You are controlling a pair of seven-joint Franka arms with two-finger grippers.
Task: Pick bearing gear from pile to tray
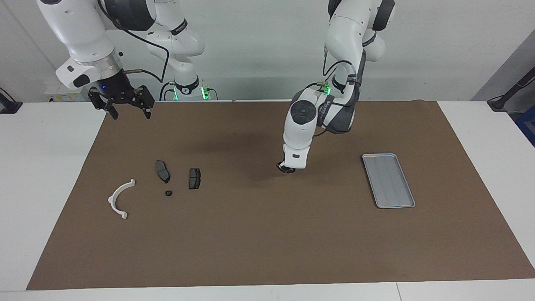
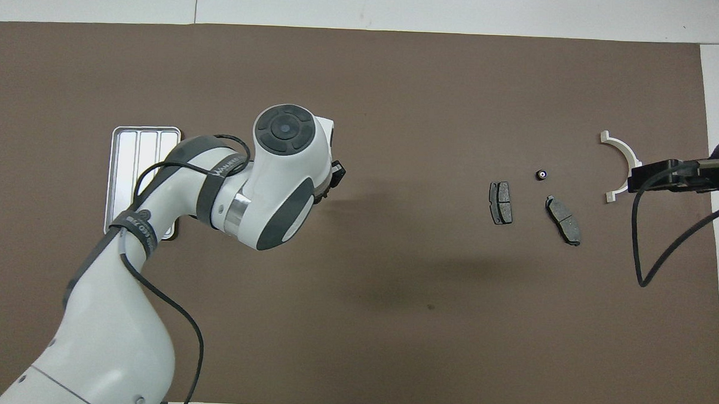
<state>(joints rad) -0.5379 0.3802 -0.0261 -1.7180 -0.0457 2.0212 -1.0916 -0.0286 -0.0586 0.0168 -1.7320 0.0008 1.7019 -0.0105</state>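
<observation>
The pile lies toward the right arm's end of the mat: a white arc bracket [image 1: 112, 200] [image 2: 630, 153], two dark brake pads [image 1: 163, 170] [image 1: 194, 178] [image 2: 500, 202] [image 2: 563, 220], and one small black round piece [image 1: 168, 193] [image 2: 540, 174] between them. The silver ridged tray [image 1: 378, 155] [image 2: 144, 128] lies toward the left arm's end, partly covered by the left arm in the overhead view. My left gripper [image 1: 286, 168] [image 2: 336, 176] hangs low over the bare mat between pile and tray, its tip dark. My right gripper [image 1: 128, 112] [image 2: 641, 176] is open, raised and moving over the mat's edge.
A brown mat [image 1: 267, 242] covers most of the white table [image 1: 42, 167]. The left arm's forearm and elbow [image 2: 276, 181] hang over the mat beside the tray. A black cable [image 2: 662, 260] loops from the right arm.
</observation>
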